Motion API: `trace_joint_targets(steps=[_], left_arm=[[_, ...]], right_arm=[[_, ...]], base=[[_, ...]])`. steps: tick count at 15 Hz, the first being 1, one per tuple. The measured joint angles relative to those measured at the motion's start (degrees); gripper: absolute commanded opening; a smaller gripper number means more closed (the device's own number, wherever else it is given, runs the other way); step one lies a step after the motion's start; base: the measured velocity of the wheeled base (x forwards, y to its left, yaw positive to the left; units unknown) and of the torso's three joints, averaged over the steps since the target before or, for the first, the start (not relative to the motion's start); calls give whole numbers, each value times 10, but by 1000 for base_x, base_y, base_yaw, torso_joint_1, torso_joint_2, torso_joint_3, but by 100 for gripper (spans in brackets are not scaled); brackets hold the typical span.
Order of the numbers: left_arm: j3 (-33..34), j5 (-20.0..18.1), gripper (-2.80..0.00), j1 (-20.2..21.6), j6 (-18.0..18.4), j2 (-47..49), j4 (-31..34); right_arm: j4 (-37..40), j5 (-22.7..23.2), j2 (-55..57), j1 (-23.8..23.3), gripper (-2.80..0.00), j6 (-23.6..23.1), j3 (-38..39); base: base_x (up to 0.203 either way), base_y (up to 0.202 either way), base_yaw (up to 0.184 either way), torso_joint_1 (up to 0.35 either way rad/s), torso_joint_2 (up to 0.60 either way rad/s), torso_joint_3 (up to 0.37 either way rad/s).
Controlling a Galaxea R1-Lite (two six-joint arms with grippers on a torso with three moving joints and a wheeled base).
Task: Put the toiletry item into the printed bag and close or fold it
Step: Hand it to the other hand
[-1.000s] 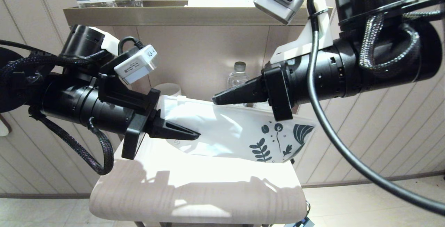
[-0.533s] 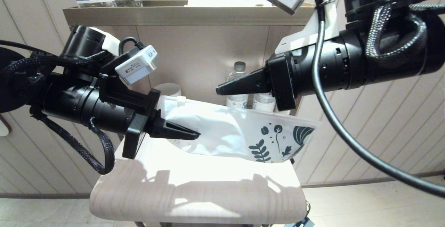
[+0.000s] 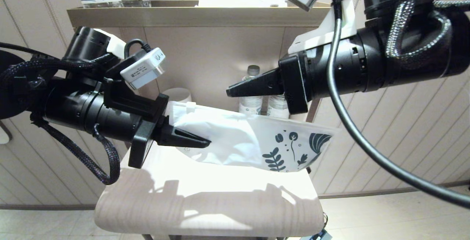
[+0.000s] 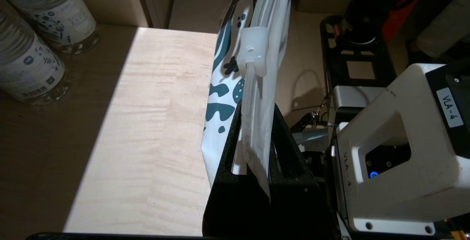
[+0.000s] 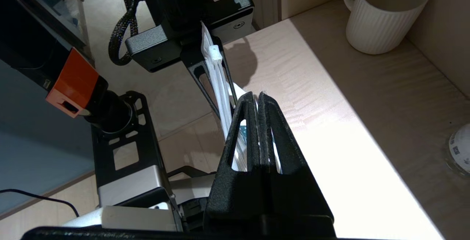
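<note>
The left gripper (image 3: 205, 143) is clamped on the plain end of the printed bag (image 3: 235, 140), holding it edge-up in the air above the pale wooden table (image 3: 220, 203), with the leaf-printed end sagging free toward the robot's right. The right gripper (image 3: 231, 92) hovers above the bag's top edge, jaws pressed together on nothing and clear of the plastic. The bag looks light, thin and floppy; it droops where unsupported and would likely crumple or slide under a loose pinch. The stiffest place to take hold is probably the zip strip along the top, where the small white slider (image 4: 253, 50) sits near the left gripper. The toiletry item cannot be made out in any view; it may already lie inside the frosted plastic. A white mug (image 5: 385, 12) and water bottles (image 3: 251, 89) stand behind.
</note>
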Motion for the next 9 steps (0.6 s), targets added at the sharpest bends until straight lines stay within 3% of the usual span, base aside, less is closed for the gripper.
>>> trace_joint_targets(steps=[2, 3, 9], left_arm=[[0, 0, -280, 0, 1, 0, 0], [0, 0, -280, -1, 1, 0, 0], [2, 0, -280, 0, 3, 0, 0]], right_arm=[[0, -8, 1, 6, -280, -1, 1], [0, -8, 1, 8, 0, 0, -2], [0, -7, 15, 16, 0, 3, -14]], base=[[0, 0, 0, 0, 0, 0], [0, 0, 0, 0, 0, 0], [0, 0, 0, 0, 0, 0]])
